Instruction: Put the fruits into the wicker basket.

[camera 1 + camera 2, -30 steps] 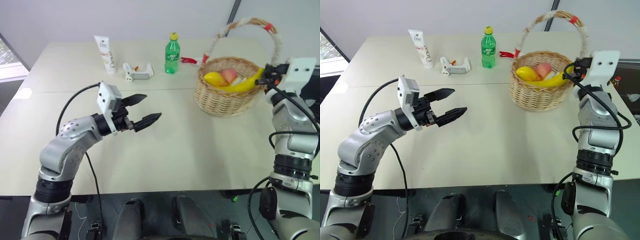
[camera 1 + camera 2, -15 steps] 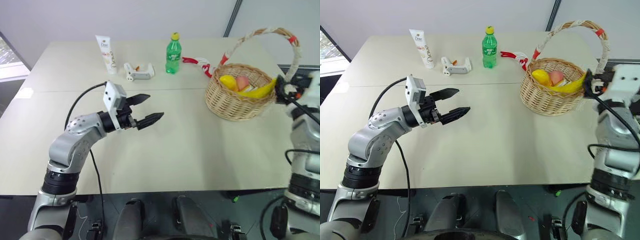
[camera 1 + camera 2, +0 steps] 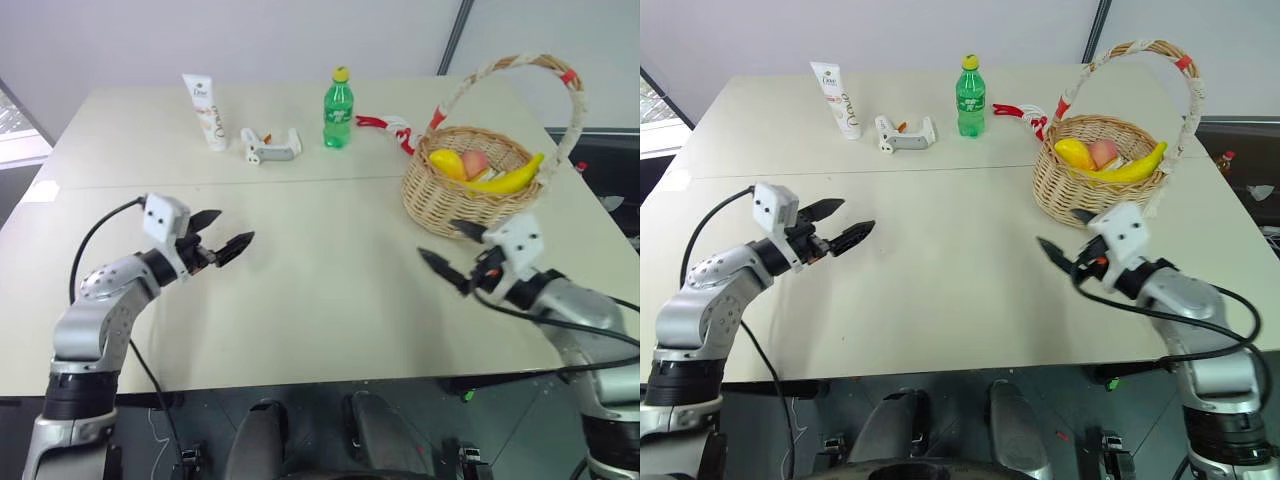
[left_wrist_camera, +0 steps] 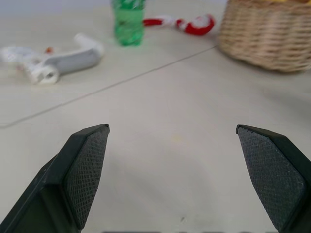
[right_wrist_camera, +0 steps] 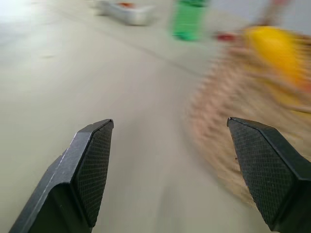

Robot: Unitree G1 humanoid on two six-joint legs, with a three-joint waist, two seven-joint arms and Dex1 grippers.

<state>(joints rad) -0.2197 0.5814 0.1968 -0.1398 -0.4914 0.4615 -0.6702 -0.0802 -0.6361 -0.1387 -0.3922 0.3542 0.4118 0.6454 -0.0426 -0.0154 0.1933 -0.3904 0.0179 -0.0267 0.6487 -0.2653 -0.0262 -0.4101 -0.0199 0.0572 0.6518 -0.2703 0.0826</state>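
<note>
Bright, even light with soft shadows; the wicker basket (image 5: 252,141) smears with motion blur.

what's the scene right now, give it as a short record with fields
basket: wicker basket at the table's far right, upright
in basket: banana, mango, peach
fruit loose on table: none visible
left claw: left claw open, empty, above bare table
right claw: right claw open, empty, just in front of the basket
other items: green bottle, white tube, white tool, red-white object along the far edge
task state: looks done
</note>
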